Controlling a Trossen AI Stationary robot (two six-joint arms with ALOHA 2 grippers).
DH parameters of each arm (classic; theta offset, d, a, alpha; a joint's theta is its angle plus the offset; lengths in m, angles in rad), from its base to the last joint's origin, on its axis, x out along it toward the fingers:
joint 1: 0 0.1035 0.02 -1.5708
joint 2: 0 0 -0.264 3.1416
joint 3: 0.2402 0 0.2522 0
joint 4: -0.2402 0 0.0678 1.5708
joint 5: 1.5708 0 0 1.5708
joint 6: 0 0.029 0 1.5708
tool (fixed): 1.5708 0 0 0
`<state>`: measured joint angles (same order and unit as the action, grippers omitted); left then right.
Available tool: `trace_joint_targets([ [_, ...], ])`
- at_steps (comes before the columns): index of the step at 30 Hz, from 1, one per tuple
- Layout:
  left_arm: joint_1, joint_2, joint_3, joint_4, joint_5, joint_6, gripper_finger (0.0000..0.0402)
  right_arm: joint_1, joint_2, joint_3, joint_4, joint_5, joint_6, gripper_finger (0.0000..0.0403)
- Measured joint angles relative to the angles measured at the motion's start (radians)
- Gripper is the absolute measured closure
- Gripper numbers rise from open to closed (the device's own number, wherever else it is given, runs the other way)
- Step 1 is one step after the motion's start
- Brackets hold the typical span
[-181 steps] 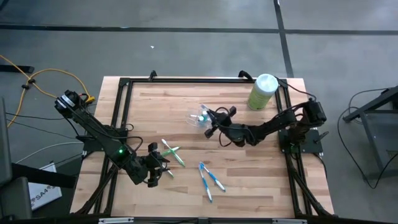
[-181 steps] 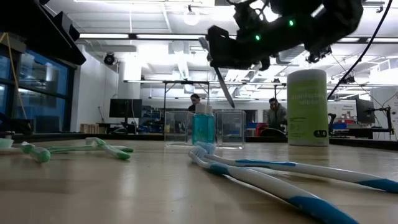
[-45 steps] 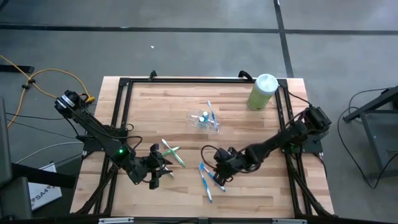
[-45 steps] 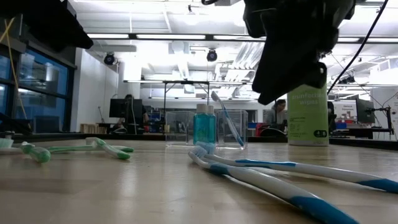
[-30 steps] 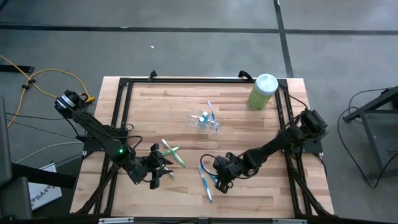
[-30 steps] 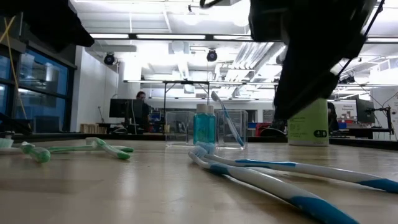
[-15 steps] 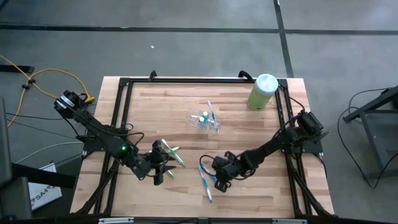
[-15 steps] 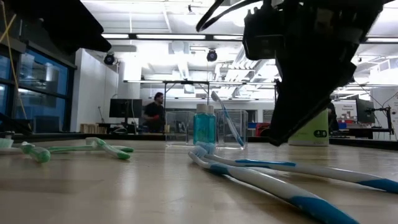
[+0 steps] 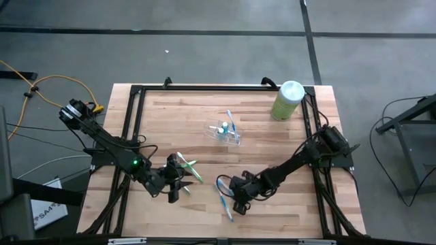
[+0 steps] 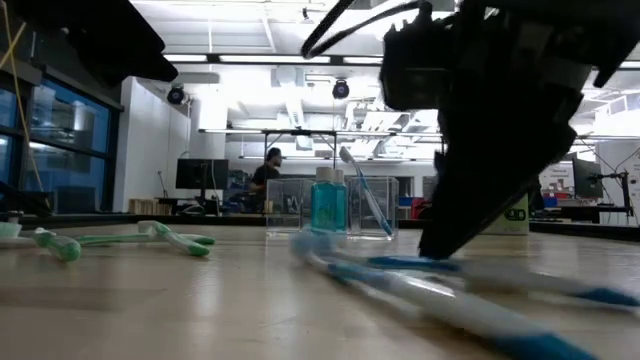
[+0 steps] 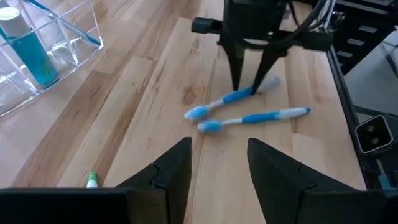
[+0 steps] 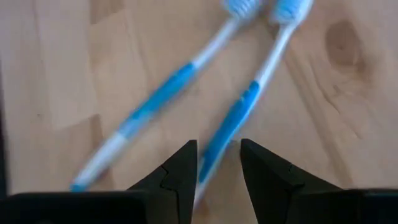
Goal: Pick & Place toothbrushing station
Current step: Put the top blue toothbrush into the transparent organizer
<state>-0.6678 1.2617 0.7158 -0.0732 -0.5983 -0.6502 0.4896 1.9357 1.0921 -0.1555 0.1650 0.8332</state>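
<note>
Right gripper point(image 12: 216, 165) down astride one blue toothbrush point(image 12: 233, 121), fingers spread either side of its handle, long axis running straight ahead between them. Well short of clear cup point(image 9: 225, 131), nearer than left gripper point(image 9: 178, 182), likewise spread.

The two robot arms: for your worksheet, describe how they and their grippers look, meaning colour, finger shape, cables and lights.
Both arms are dark, slim and jointed. The left arm shows a small green light, with black cable looping alongside. Each gripper has two wedge-shaped black fingers.
</note>
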Motion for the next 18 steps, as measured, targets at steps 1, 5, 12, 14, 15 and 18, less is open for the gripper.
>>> trace_joint_targets([
  [1,0.000,0.000,0.000,0.002,0.000,0.000,0.0250,0.001,0.000,-0.001,0.002,-0.005,0.000,0.0286],
  [5,0.000,0.000,0.000,0.003,0.000,0.000,0.0250,0.002,0.015,0.000,0.021,-0.002,0.000,0.0286],
  [12,0.000,0.000,0.000,0.003,0.000,0.000,0.0250,0.002,0.017,0.000,0.019,0.016,0.000,0.0286],
  [14,0.000,0.000,0.000,0.003,0.000,0.000,0.0250,0.002,0.018,0.000,0.016,0.020,0.000,0.0286],
  [15,0.000,0.000,0.000,0.003,0.000,0.000,0.0250,0.002,0.018,0.000,0.014,0.025,0.000,0.0286],
  [18,0.000,0.000,0.000,0.003,0.000,0.000,0.0250,0.002,0.018,0.000,0.012,0.038,0.002,0.0286],
])
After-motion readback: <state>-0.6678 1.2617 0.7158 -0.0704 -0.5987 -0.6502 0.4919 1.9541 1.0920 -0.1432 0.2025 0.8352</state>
